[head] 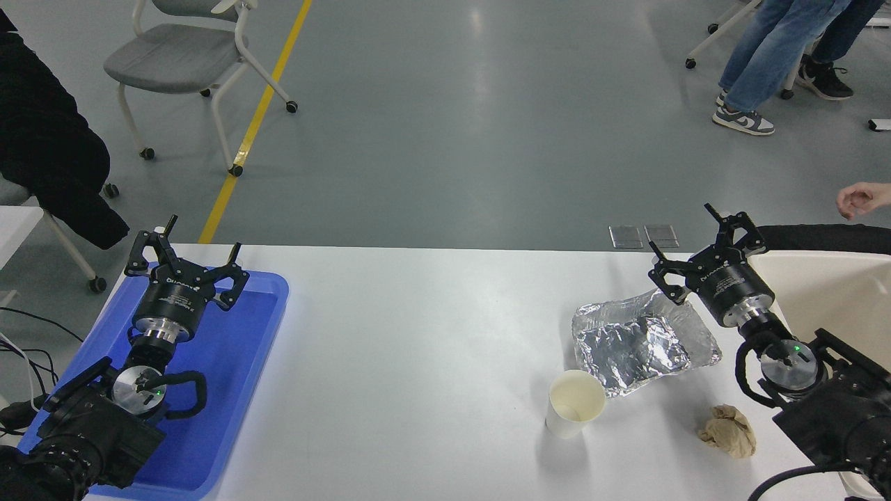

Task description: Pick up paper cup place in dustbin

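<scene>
White paper cup (575, 412) stands upright on the surface (418, 334), near the foil tray (644, 341). I see the right end effector (689, 254) empty, fingers spread, beside the dustbin (828, 292), short of the cup. Left end effector (184, 254) parked open over the blue tray (230, 390).

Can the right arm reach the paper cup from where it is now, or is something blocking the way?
Probably yes. The right gripper is open, above the far edge of the foil tray. The paper cup stands upright just in front of the tray, with bare table around it and its top uncovered.
</scene>
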Robot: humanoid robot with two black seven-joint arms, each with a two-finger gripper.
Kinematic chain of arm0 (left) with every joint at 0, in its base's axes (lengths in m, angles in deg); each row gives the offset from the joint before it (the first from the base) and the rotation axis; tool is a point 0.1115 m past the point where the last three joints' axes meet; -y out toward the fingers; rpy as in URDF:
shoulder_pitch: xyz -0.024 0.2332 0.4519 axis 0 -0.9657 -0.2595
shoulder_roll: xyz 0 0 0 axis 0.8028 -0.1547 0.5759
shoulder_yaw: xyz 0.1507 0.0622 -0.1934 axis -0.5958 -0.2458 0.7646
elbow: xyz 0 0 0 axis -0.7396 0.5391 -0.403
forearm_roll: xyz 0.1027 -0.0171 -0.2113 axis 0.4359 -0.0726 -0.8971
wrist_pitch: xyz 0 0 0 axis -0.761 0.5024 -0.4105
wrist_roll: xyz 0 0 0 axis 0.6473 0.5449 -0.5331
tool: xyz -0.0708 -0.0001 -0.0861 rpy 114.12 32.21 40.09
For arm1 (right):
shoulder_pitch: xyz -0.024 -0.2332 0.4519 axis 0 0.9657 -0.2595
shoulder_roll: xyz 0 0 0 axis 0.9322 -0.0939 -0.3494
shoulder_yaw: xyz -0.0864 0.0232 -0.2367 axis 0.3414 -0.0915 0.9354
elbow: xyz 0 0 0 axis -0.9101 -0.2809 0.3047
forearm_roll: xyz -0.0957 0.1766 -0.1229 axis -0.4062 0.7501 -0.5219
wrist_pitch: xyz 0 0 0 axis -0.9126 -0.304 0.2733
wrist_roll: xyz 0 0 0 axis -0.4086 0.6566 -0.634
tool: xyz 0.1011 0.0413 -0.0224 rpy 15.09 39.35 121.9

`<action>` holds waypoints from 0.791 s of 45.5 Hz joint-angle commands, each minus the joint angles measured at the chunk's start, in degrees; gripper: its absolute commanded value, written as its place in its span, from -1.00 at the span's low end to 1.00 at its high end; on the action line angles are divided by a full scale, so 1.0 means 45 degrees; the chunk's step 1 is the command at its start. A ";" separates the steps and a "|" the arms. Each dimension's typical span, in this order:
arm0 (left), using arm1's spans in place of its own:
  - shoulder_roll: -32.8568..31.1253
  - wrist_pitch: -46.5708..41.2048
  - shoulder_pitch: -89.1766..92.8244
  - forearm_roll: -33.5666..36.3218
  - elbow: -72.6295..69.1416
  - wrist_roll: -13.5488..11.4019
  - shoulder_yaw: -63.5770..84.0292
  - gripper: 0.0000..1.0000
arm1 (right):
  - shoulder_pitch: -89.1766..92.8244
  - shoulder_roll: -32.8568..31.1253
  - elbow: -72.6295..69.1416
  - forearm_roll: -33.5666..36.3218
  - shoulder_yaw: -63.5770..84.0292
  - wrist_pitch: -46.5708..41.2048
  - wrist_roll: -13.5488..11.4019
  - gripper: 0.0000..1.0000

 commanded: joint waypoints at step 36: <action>0.0018 0.0000 0.0001 -0.0001 0.0000 0.0018 0.0000 1.00 | -0.1778 -0.2383 -0.2434 -0.4048 0.2096 0.0102 -0.0312 1.00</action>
